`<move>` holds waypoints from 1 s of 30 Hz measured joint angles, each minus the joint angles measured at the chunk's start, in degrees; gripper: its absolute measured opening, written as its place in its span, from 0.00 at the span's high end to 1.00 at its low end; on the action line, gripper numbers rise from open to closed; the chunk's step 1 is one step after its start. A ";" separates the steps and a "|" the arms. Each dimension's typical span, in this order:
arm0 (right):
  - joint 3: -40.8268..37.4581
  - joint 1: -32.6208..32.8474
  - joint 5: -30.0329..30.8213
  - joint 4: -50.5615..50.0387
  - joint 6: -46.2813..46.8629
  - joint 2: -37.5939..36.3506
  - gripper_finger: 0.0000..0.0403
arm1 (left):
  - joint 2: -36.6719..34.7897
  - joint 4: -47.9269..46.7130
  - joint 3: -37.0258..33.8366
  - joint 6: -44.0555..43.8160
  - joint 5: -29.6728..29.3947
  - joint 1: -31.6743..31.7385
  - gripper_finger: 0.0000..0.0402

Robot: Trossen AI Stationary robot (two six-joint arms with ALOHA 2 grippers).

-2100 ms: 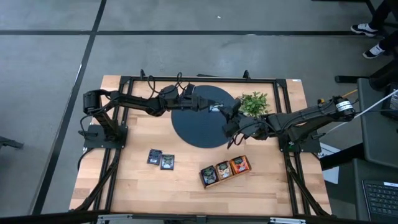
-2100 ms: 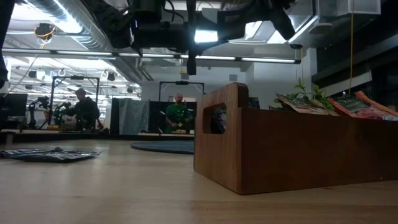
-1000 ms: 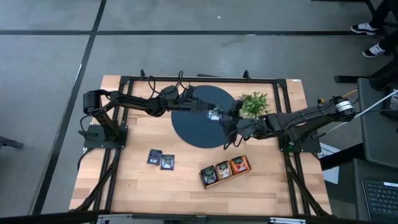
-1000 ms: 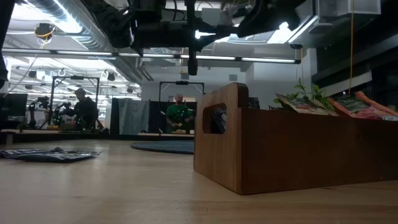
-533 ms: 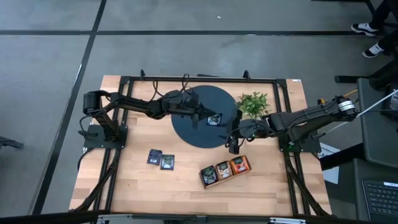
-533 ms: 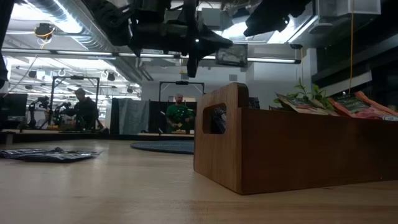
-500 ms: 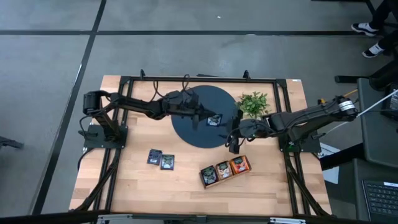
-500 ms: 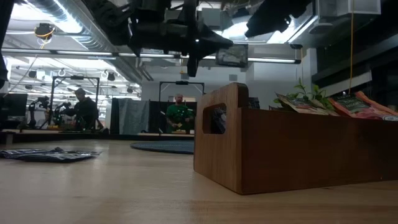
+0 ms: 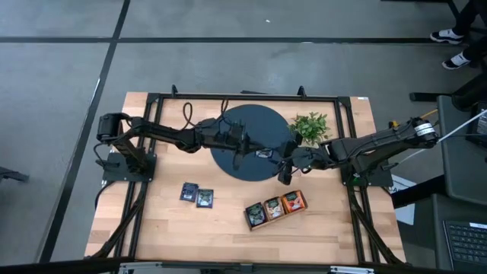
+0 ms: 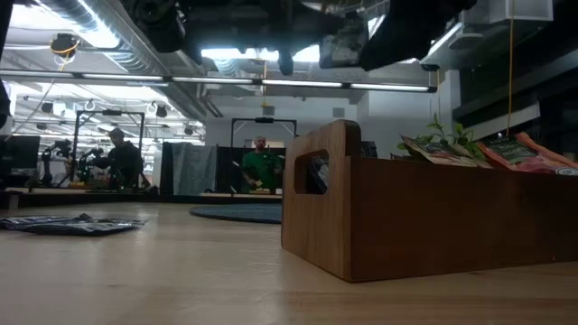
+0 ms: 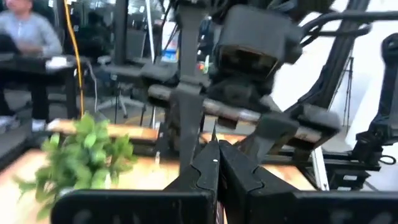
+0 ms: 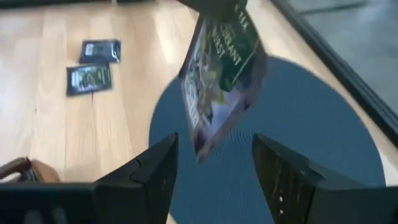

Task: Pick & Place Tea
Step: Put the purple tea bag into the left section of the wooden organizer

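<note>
A tea sachet [image 12: 221,74] with a green and purple label hangs in the air over the round dark blue mat [image 9: 236,125]. My left gripper [image 9: 251,150] reaches in from the table's left and is shut on it. My right gripper [image 12: 213,149] comes from the right and is open, with one finger on either side of the sachet's lower corner, not touching it as far as I can see. Two dark sachets [image 9: 196,195] lie flat on the wood at the near left. More sachets stand in the wooden tray [image 9: 275,208]. My left gripper pinches the sachet between its two shut fingers [image 11: 214,165] at the edge [image 9: 259,152] that faces the table's left. The fingers come in level from the left. The sachet is clear of the mat and tilted, its free corner [image 12: 199,148] pointing toward my right gripper.
A leafy green plant [image 9: 310,125] stands at the mat's far right edge, close behind my right arm. In the low view the wooden tray [image 10: 424,212] fills the near right. Bare wood lies between the two loose sachets and the tray. People stand in the room beyond the table.
My left gripper has taken the sachet from my right gripper, moved a little toward the table's near edge and has rolled about its own line. My right wrist has rolled too and stayed close beside the sachet.
</note>
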 joint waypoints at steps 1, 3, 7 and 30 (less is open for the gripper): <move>-0.13 -0.28 -0.05 1.23 -0.97 0.00 0.49 | -0.02 0.74 0.00 0.83 -0.02 -0.33 0.99; -0.14 -0.62 -0.16 3.61 -1.74 0.00 0.49 | -0.04 0.66 0.02 2.29 -0.52 -0.87 0.99; -0.14 -1.45 -1.39 5.04 -2.71 0.00 0.55 | 0.00 0.73 0.01 3.19 -3.22 -1.60 0.99; -0.17 -1.88 -4.39 -3.61 -3.71 0.07 0.99 | 0.00 -14.25 2.78 -2.56 1.79 -0.91 0.96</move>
